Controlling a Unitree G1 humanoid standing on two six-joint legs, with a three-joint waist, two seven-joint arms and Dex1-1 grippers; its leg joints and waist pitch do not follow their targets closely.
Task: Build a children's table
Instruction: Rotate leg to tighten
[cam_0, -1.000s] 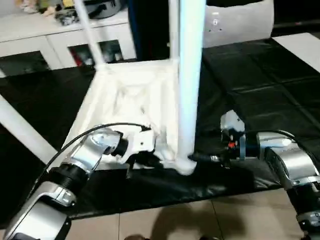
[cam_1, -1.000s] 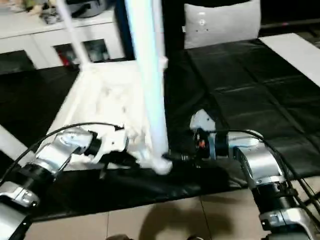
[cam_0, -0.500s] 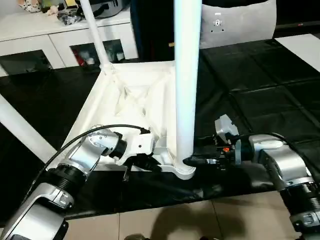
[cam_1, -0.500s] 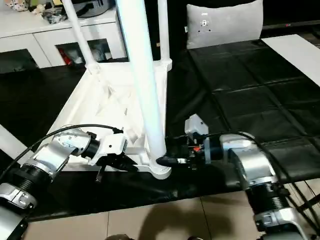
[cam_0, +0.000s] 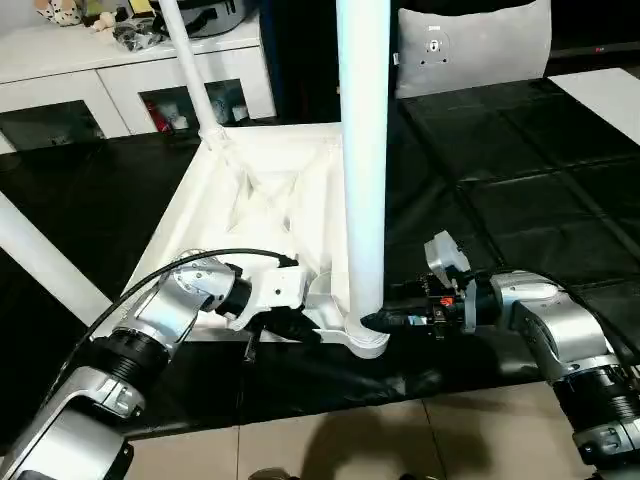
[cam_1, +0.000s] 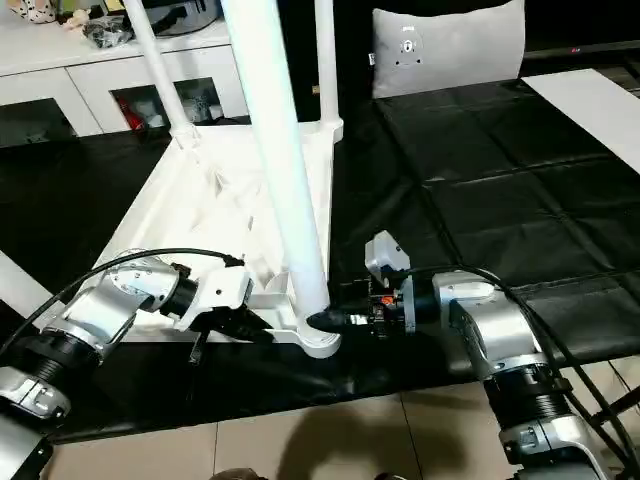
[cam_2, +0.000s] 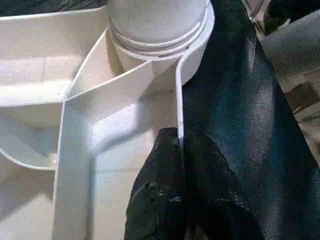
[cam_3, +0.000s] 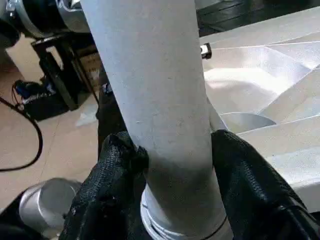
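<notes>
The white tabletop (cam_0: 260, 200) lies upside down on the black mat, ribs up. A long white leg (cam_0: 363, 150) stands in its near right corner socket (cam_0: 365, 340). My right gripper (cam_0: 375, 320) is shut on this leg just above the socket; in the right wrist view its fingers (cam_3: 120, 150) press both sides of the leg (cam_3: 155, 75). My left gripper (cam_0: 300, 328) is shut on the tabletop's thin rim (cam_2: 179, 100) beside that socket. More legs stand at the far left corner (cam_0: 190, 65), the far right corner (cam_1: 324, 60) and the near left (cam_0: 45, 260).
A black mat (cam_0: 520, 170) covers the table under the tabletop, ending at beige tiles (cam_0: 330, 440) near me. A grey cushion (cam_0: 470, 45) leans at the back right. A white cabinet (cam_0: 100, 80) runs along the back left.
My right gripper's fingers have closed in around the base of the near leg. The left gripper keeps its hold on the rim. The camera has barely shifted.
</notes>
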